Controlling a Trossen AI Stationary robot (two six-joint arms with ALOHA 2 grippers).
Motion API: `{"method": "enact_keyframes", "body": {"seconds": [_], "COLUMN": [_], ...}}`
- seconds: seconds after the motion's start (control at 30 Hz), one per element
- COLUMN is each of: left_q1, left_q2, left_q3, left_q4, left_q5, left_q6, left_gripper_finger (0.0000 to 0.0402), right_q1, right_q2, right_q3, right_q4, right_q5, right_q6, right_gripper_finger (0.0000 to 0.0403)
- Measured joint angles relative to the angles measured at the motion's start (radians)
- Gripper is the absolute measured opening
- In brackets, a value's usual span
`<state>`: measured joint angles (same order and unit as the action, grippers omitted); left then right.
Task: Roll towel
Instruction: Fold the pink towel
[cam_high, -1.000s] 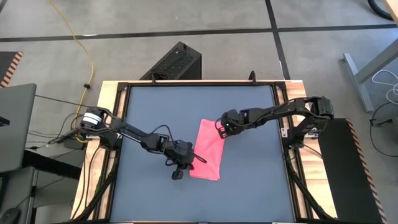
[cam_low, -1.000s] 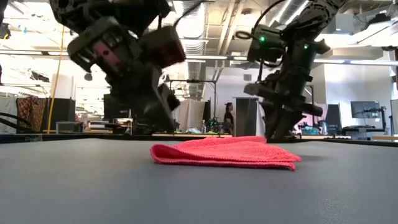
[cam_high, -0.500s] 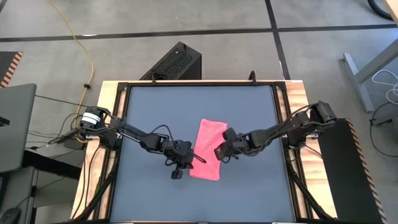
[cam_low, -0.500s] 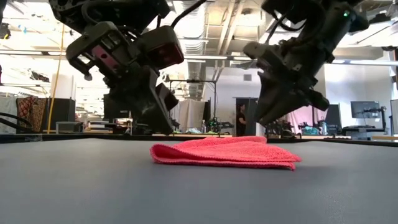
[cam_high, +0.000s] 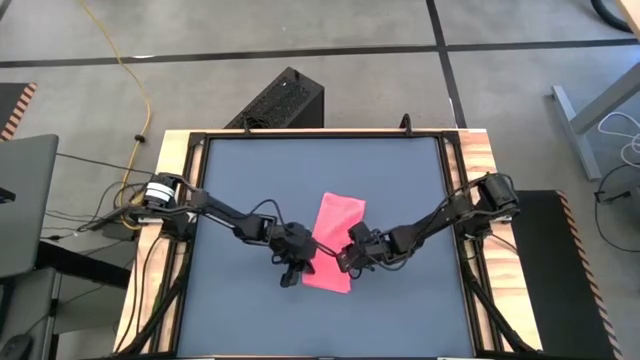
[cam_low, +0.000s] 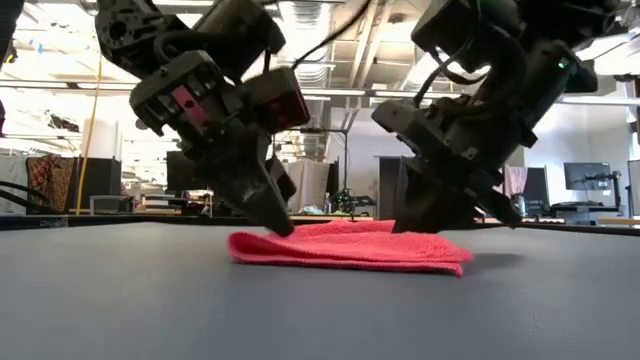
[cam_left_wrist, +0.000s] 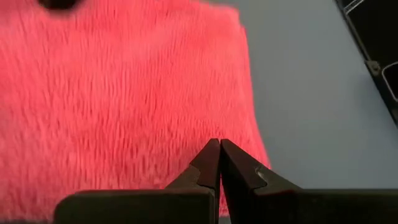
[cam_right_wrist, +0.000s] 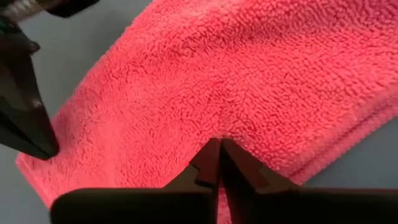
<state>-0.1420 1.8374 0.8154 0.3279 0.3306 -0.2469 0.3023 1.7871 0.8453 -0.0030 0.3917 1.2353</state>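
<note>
- The small bright pink terry-cloth towel (cam_high: 334, 242) lies folded flat as a narrow strip near the middle of the dark grey counter (cam_high: 240, 180), slightly slanted, with both arms meeting at its near end.
- The left tool (cam_high: 296, 268) presses its closed tips onto the near left corner of the cloth; its wrist view shows the two fingers shut together with pile smooth at the points.
- The right tool (cam_high: 347, 258) sits at the near right edge, fingers pinched together on the towel's top surface, apparently nipping a small fold of fabric.
- Rolling appears only to be starting: no turned-over lip shows yet in the low view, where the cloth rests flat in soft layers.
- To roll cleanly, both tools would likely need to lift the near edge together and carry it evenly toward the far end; uneven travel risks a skewed, cone-shaped roll, and the plush cloth may slip from a shallow pinch.
- The counter is matte and bare around the towel, framed by pale wood edging (cam_high: 180, 160).
- Beyond it: a concrete floor, a yellow cable (cam_high: 128, 62), a black perforated box (cam_high: 280, 100), and an open workshop behind.
</note>
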Motion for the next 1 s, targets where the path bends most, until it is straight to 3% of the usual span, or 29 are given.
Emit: {"method": "enact_keyframes", "body": {"seconds": [0.17, 0.53, 0.77, 1.0], "left_q1": [0.022, 0.044, 0.061, 0.064], "left_q2": [-0.012, -0.015, -0.094, -0.120], "left_q3": [0.000, 0.002, 0.000, 0.002], "left_q4": [-0.063, -0.155, -0.062, 0.040], "left_q5": [-0.004, 0.016, 0.066, -0.010], "left_q6": [0.025, 0.068, 0.106, 0.098], "left_gripper_finger": [0.0000, 0.0000, 0.0000, 0.0000], "right_q1": [-0.002, -0.017, -0.023, -0.023], "right_q2": [0.005, -0.002, -0.002, -0.002], "right_q3": [0.001, 0.001, 0.000, -0.001], "right_q4": [-0.007, -0.029, -0.032, -0.016], "right_q5": [0.002, -0.027, -0.042, -0.049], "right_q6": [0.006, -0.005, -0.005, -0.013], "right_gripper_finger": [0.0018, 0.0024, 0.0024, 0.0024]}}
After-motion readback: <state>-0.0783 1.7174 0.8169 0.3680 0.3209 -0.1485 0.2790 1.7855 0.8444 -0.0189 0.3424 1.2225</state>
